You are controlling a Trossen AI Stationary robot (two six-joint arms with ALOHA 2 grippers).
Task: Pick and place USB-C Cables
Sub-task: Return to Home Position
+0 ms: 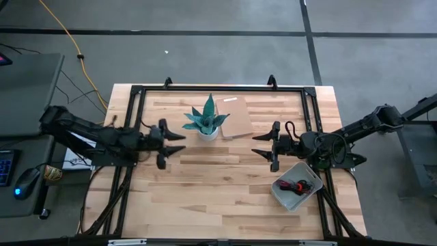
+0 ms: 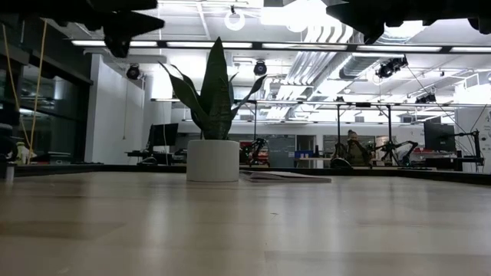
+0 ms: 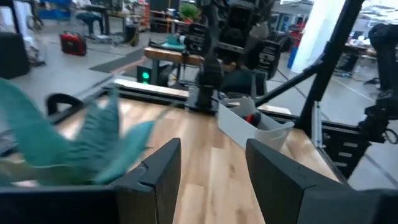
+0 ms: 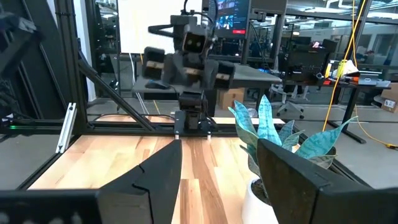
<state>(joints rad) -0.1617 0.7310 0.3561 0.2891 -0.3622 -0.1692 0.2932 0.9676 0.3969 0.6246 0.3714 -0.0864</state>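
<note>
- Step: looks like return-to-home. L gripper [image 1: 179, 142] & R gripper [image 1: 257, 145] hover over mid table [image 1: 205, 198], facing each other, both w/ fingers spread, holding nothing.
- USB-C cables [image 1: 298, 185]: red & black tangle lies in white bin [image 1: 281, 193], just beside R gripper, well apart from L.
- Next: you prob. only need to park both arms; no grasp needed.

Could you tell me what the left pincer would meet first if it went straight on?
Most likely the right pincer, facing it across the wooden table. The green plant in its white pot stands just beside that line, so a leaf might brush the left pincer first.
</note>
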